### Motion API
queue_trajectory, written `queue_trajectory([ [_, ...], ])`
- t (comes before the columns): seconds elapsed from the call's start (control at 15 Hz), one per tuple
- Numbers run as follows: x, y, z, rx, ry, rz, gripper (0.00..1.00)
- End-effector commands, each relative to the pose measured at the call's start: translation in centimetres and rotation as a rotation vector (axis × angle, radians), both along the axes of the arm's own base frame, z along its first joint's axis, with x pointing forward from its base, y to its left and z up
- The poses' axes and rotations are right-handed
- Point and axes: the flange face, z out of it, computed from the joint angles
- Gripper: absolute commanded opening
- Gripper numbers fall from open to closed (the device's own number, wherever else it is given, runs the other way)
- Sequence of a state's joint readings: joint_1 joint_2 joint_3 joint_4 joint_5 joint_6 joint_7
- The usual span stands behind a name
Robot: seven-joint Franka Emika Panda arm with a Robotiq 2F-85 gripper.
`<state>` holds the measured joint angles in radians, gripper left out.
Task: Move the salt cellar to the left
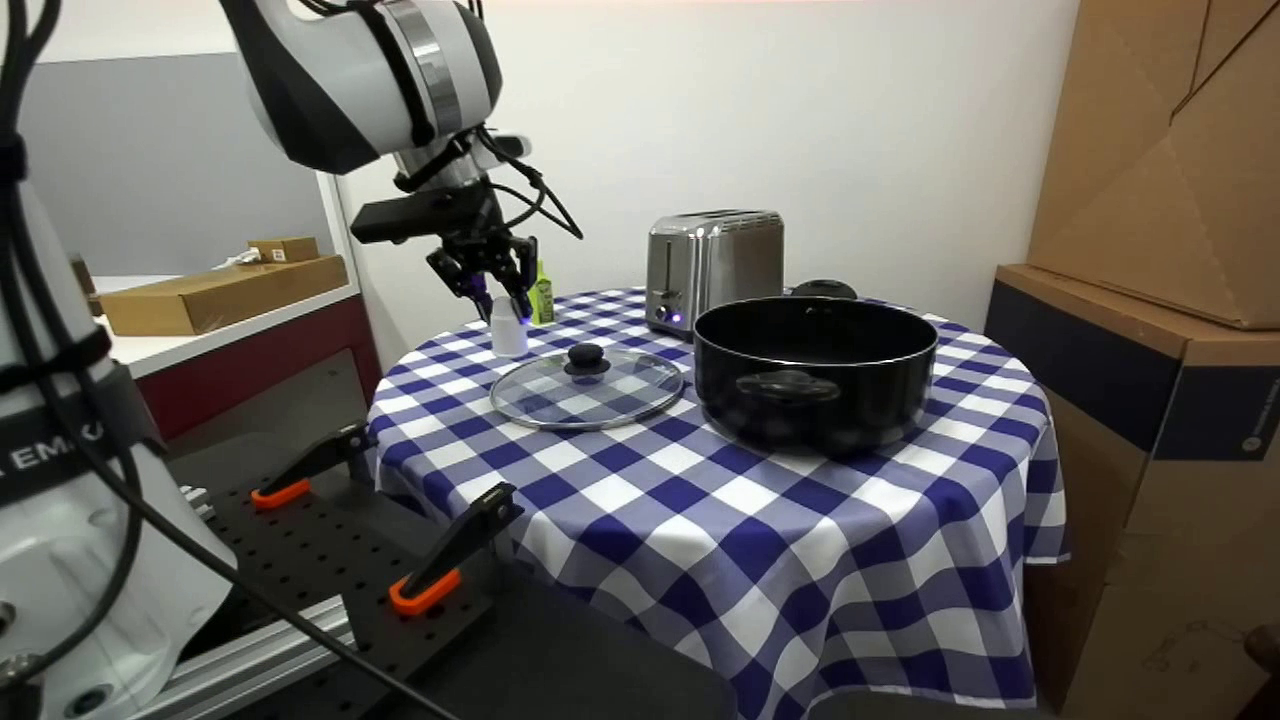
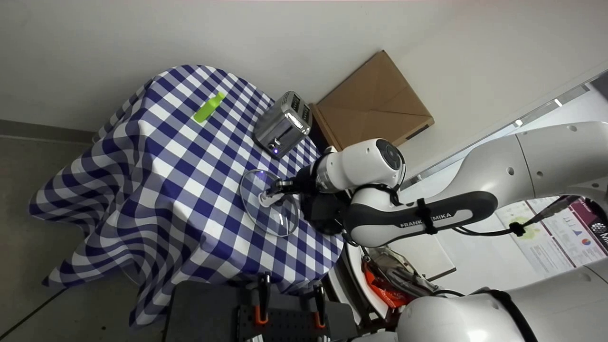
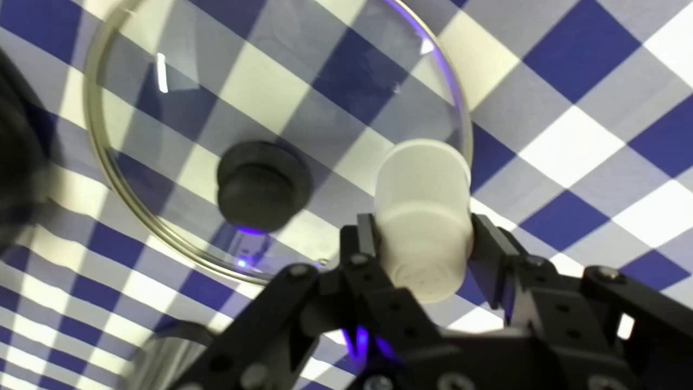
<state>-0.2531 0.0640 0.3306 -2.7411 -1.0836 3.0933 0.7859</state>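
Observation:
The salt cellar, a small white cylinder with a narrower rounded top, is gripped between the two dark fingers of my gripper, its top toward the wrist camera. In an exterior view the salt cellar hangs nearly upright beneath the gripper, beside the far left rim of the glass lid. Seen from another angle, the salt cellar overlaps the lid, and my gripper partly covers it. It looks raised off the cloth; how high its base stands, I cannot tell.
A glass lid with a black knob lies flat on the checked tablecloth. Beside it stands a black pot. Farther back are a chrome toaster and a yellow-green bottle. Cardboard boxes rise past the table's edge.

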Motion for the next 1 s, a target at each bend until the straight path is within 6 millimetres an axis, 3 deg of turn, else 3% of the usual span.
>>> queue_trajectory([
  [0.0,-1.4,6.6,1.7,-0.054,-0.017,0.171,0.19],
  [0.27,-2.0,15.9,3.8,-0.078,-0.005,0.292,0.19],
  [0.53,-1.0,23.6,9.9,-0.135,-0.005,0.296,0.19],
  [0.73,1.6,26.4,16.1,-0.201,-0.033,0.230,0.19],
  [0.8,2.8,26.8,18.3,-0.226,-0.043,0.204,0.19],
  [0.93,5.3,26.2,20.4,-0.243,-0.052,0.116,0.19],
])
